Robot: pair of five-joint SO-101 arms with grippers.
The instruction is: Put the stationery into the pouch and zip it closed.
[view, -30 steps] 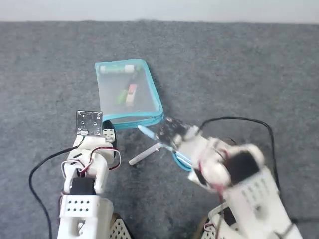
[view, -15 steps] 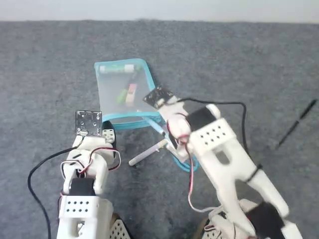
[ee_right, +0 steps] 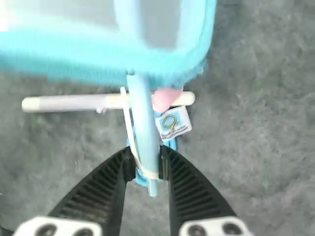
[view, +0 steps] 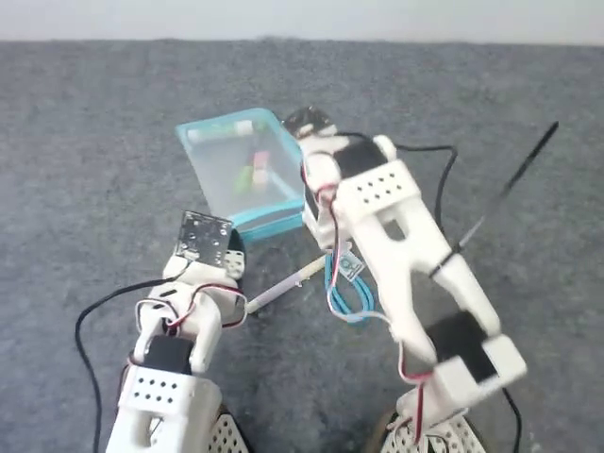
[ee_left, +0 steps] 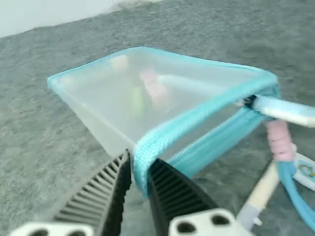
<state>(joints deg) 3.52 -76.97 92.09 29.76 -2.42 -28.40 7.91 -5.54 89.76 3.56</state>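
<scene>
Main risk: the blue pen (ee_right: 141, 113) met the pouch (ee_left: 162, 93) right at the teal zip edge, and I couldn't tell whether the tip was through the mouth or only butted against the binding. If it was on the binding, any further push would likely shove the whole pouch across the bench (view: 94, 142) or fold the edge in, not load the pen. Second risk: the left hand (ee_left: 139, 169) had just a thin pinch on the corner of the zip edge, so a sideways push from the pen could pull the fabric out and let the mouth collapse. Third: the pen is slim and was gripped near its back end, so contact at the tip could pivot it in the grip. The blue cord (view: 351, 300) lay looped just beside the right arm and could snag. The white marker (view: 283, 286) and a pink piece (ee_right: 165, 100) lay on the bench just outside the mouth, not yet loaded; small green and pink items (view: 253, 175) sat inside. The zip was open. The left hand was clenched almost fully, with only the pouch edge between its fingers. The right hand (ee_right: 146, 160) was clenched on the blue pen, its fingers a pen's width apart and touching nothing else.
</scene>
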